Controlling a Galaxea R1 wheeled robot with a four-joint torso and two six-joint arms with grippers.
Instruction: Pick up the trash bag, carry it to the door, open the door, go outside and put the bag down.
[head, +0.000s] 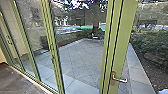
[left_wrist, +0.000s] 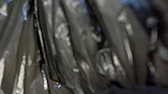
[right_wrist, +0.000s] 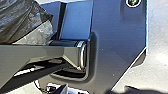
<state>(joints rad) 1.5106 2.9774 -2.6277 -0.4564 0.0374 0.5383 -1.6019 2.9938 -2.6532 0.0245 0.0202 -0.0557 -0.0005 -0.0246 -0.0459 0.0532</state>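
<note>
Cannot tell about the fingers, left or right, whether apart, together or clamped on something. Very close in the left wrist view, the trash bag (left_wrist: 82, 55), dark and shiny, with many long creases and small bright reflections. Also in the right wrist view, dark creased plastic of a bag, near the robot's own plate, with paler crumpled plastic (right_wrist: 41, 35) next to it. Cannot tell if touching the plate or apart from it. Beyond the plate, pale ground (right_wrist: 156, 72) in strong light.

Farther out, in the head view, a wide green upright (head: 125, 37) with a metal lever handle (head: 120, 79) low on it. To the left, slimmer green frames (head: 53, 52) with tall glass panels (head: 33, 35) between, and a dark floor (head: 17, 81) at their foot. Past the frames, grey paving (head: 80, 53) in square slabs, then a tree trunk (head: 95, 17). On the right, green shrubs (head: 150, 45) above brown soil (head: 152, 66), just beside the pale edge of the paving.
</note>
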